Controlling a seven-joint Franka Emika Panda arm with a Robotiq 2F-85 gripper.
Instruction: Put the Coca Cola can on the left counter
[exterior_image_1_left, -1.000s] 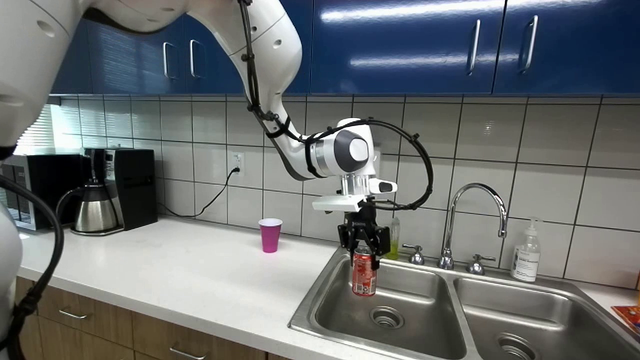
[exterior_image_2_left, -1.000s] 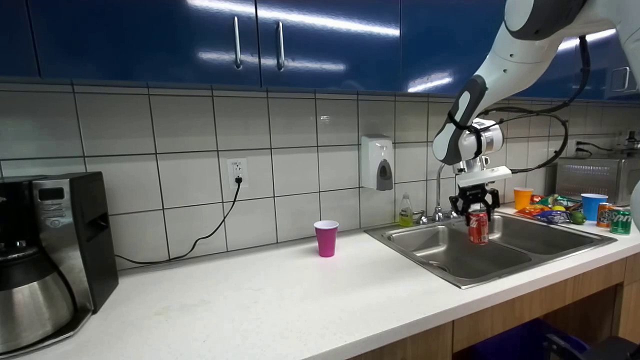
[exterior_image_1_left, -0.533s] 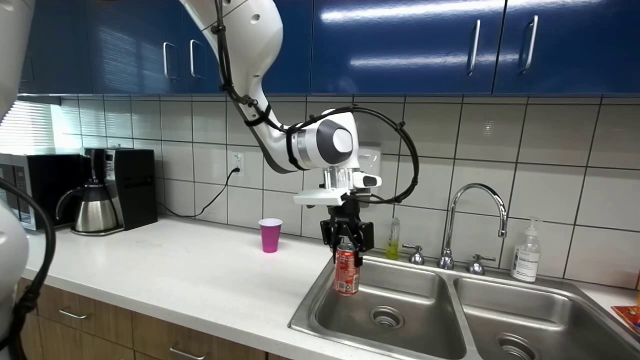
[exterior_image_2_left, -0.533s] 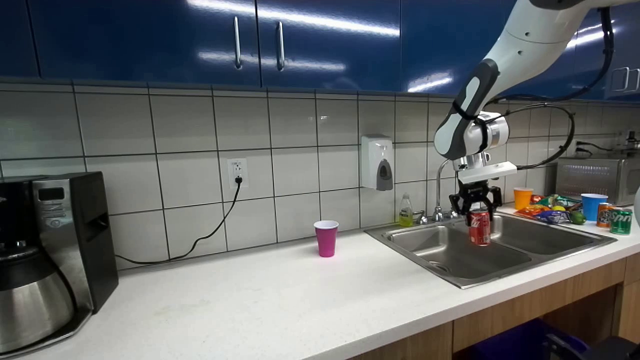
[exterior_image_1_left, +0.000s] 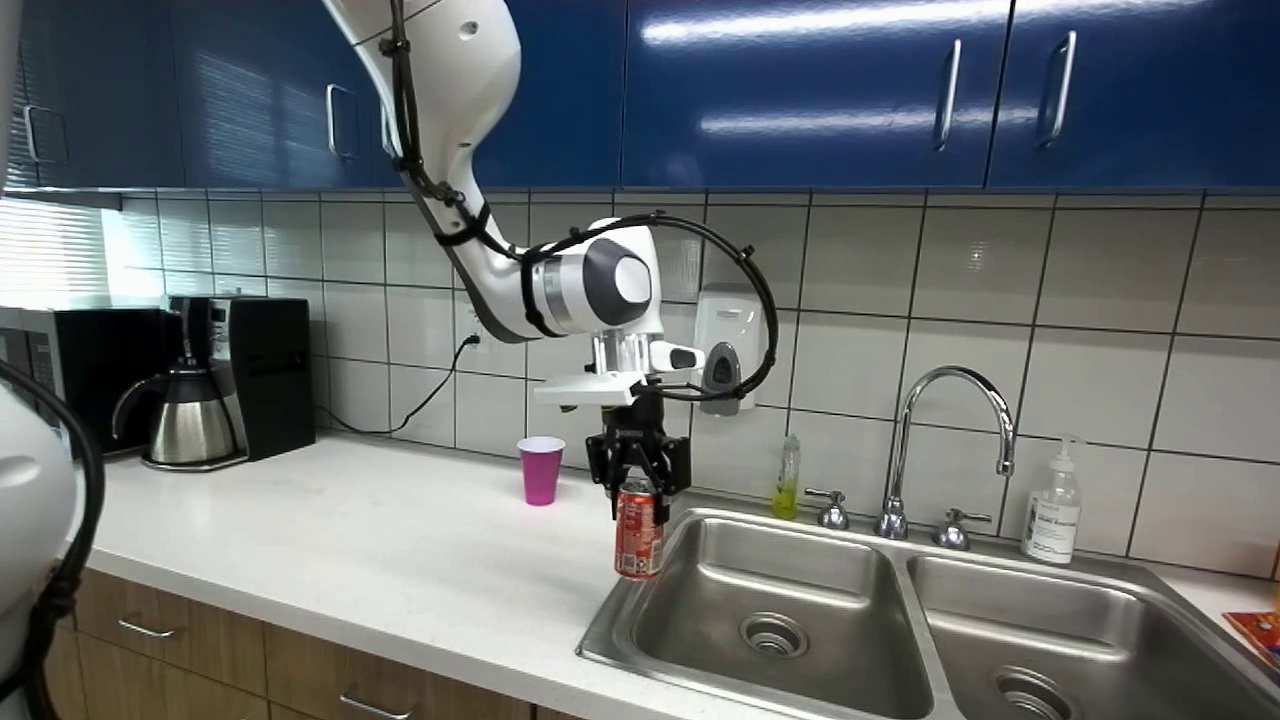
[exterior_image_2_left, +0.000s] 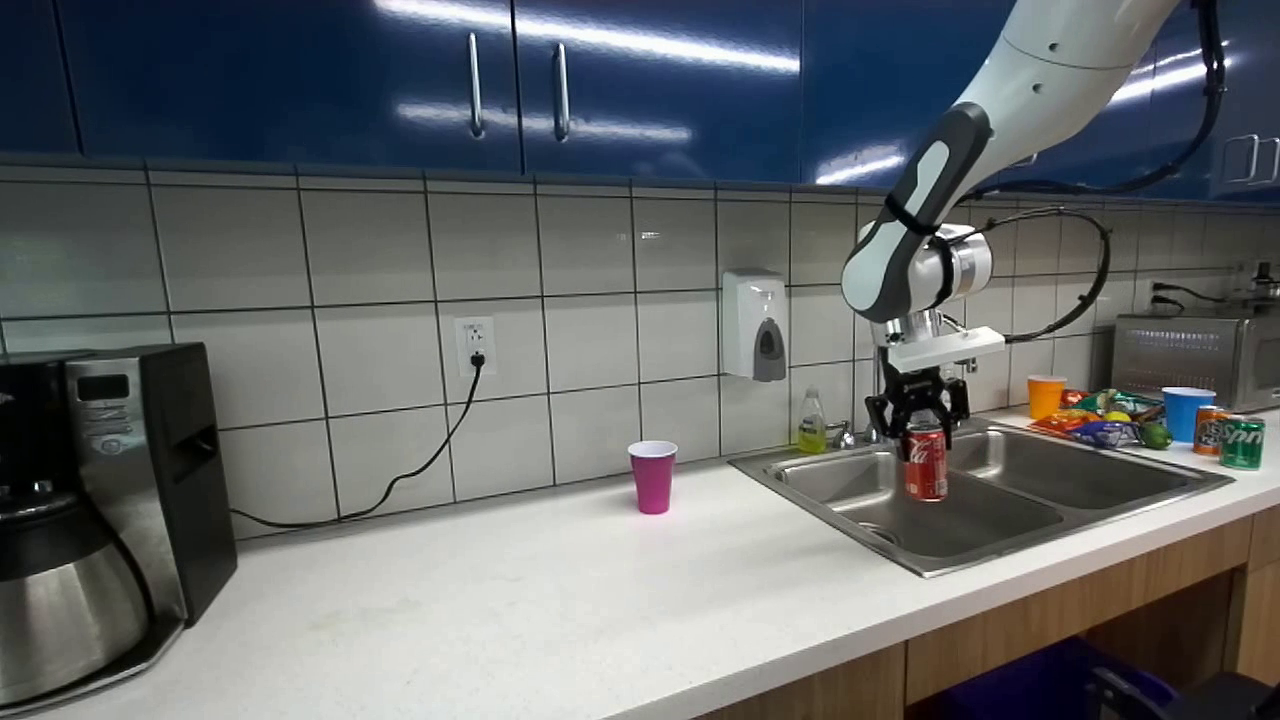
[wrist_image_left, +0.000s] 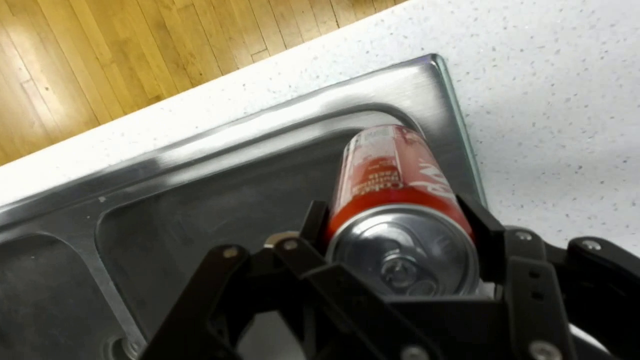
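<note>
The Coca Cola can (exterior_image_1_left: 638, 545) is red with a silver top and hangs upright in my gripper (exterior_image_1_left: 640, 506). In an exterior view it appears at the sink's left rim, beside the left counter (exterior_image_1_left: 330, 530). In an exterior view the can (exterior_image_2_left: 926, 472) and gripper (exterior_image_2_left: 925, 445) show in front of the sink basins, above the sink. In the wrist view both fingers (wrist_image_left: 397, 220) press the can's (wrist_image_left: 392, 165) sides near its top. The white counter (wrist_image_left: 555, 125) lies right of the sink edge there. The can's bottom is hidden in the wrist view.
A steel double sink (exterior_image_1_left: 912, 610) has a tall faucet (exterior_image_1_left: 900, 450). A pink cup (exterior_image_1_left: 541, 470) stands on the counter near the wall. A coffee maker (exterior_image_1_left: 260, 380) is at the far left. Snack bags, cups and cans (exterior_image_2_left: 1242, 443) lie beyond the sink.
My gripper has carried the can leftward in an exterior view, from over the left basin to the sink's left rim. The can stays held and upright.
</note>
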